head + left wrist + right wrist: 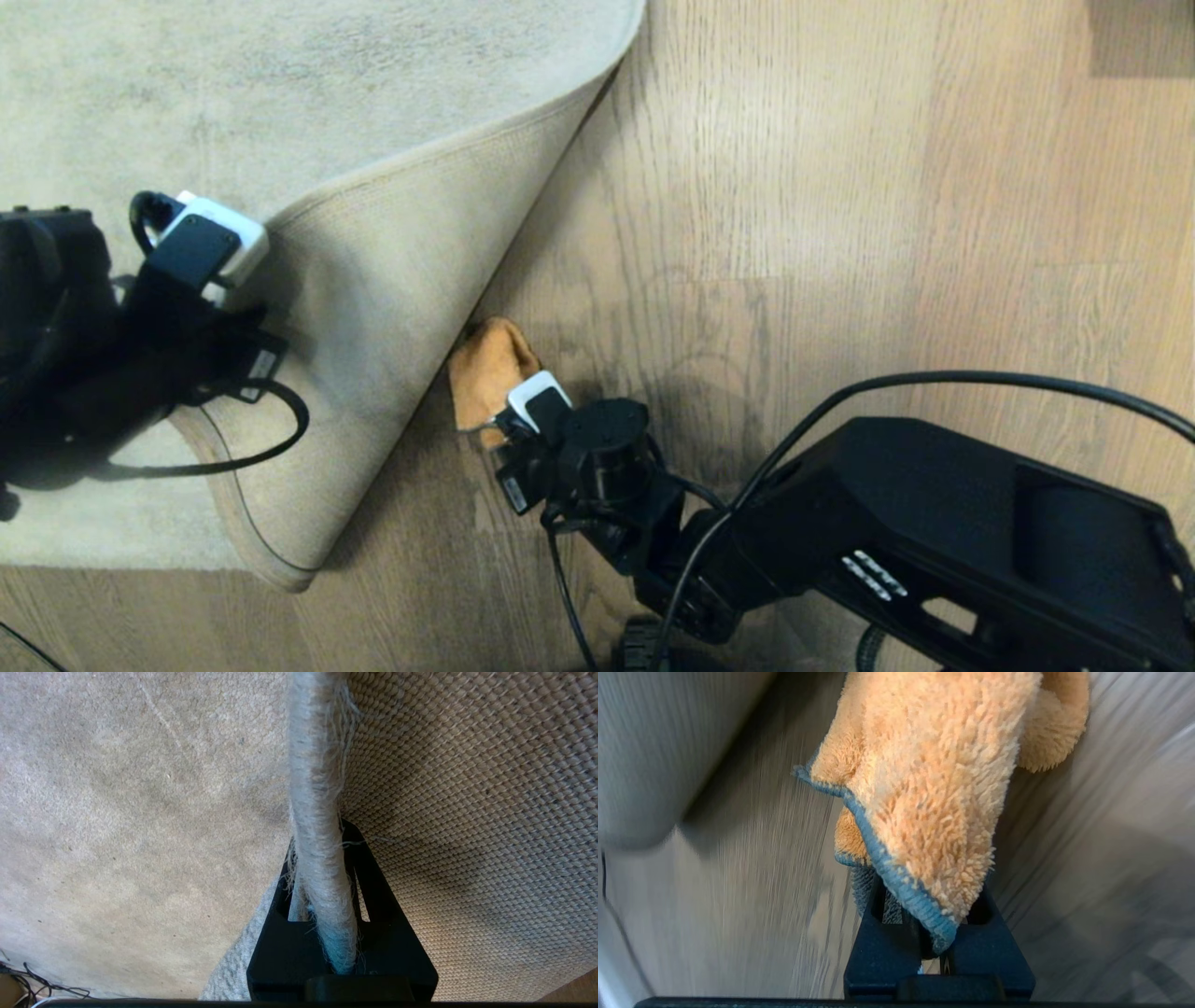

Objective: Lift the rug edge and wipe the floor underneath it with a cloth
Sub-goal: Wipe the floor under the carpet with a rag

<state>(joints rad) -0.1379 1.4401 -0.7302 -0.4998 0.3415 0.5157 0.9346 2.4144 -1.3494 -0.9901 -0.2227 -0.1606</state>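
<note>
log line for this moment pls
left gripper: shut on rug edge, folded back | right gripper: shut on cloth | cloth on floor beside fold

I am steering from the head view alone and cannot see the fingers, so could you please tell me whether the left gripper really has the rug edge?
Observer: Yes. In the left wrist view the left gripper is shut on the rug edge, with the fuzzy border running between its fingers.
Operator: Thank you. Which side of the rug faces that camera?
Observer: Both: grey pile on one side of the pinched border, beige woven backing on the other.
Operator: And is the right gripper holding the cloth securely?
Observer: The right gripper is shut on the cloth, clamping a corner with blue trim; the rest drapes towards the floor.
</note>
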